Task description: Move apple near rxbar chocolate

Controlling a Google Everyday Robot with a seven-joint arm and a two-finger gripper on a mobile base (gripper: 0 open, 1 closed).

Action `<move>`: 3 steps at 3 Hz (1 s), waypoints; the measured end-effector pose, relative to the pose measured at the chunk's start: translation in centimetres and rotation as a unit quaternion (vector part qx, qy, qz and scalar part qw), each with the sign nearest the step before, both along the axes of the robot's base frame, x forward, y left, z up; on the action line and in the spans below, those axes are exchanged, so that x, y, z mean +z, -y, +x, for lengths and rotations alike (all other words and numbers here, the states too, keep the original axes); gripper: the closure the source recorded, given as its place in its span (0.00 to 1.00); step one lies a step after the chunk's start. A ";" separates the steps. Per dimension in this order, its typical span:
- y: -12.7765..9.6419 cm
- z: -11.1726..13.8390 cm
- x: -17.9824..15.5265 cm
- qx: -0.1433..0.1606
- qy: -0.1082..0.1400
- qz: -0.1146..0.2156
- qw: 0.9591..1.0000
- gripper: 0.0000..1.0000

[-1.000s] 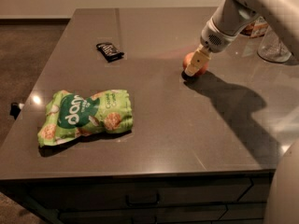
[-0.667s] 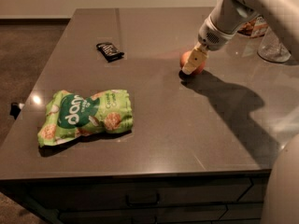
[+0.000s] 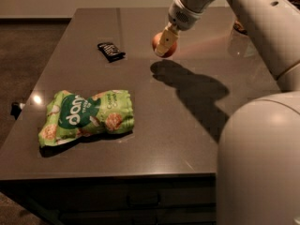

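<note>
Compared with one second ago, the apple (image 3: 172, 48) is now clearly more to the left, closer to the rxbar chocolate (image 3: 111, 51). The gripper (image 3: 164, 45) has travelled with it and is pinching the apple: one pale finger (image 3: 163, 40) lies across its front, and the red-orange skin shows on both sides of that finger. The apple seems to be lifted a little from the worktop (image 3: 187, 139), because its dark shadow (image 3: 169, 71) falls lower and apart from it, but I cannot say this for sure.

The rxbar chocolate lies in the same place as before, flat, on the far left part of the worktop. The green snack bag (image 3: 86, 116) at the front has not moved either.

For the task this means the carrying step is under way and about halfway done, in my judgement. A gap of bare worktop is between the apple and the bar, so they are near but not yet just beside each other. What is left is some more travel to the left, then to lower the apple and release it. Because the apple is round, it could roll after release if it is let go from above the surface.
</note>
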State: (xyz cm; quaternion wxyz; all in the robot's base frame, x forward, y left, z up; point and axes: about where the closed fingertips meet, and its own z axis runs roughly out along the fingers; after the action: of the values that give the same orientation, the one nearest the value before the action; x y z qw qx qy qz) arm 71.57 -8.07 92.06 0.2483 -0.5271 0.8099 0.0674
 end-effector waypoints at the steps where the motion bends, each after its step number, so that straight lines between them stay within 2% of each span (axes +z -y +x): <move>1: -4.5 2.1 0.4 0.019 0.010 -0.002 1.000 1.00; 3: -11.1 4.3 -2.4 0.051 -0.003 -0.029 0.998 0.97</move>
State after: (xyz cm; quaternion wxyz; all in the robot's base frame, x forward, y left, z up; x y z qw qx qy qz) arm 75.83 3.04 89.67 0.2270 -0.5747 0.7841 0.0579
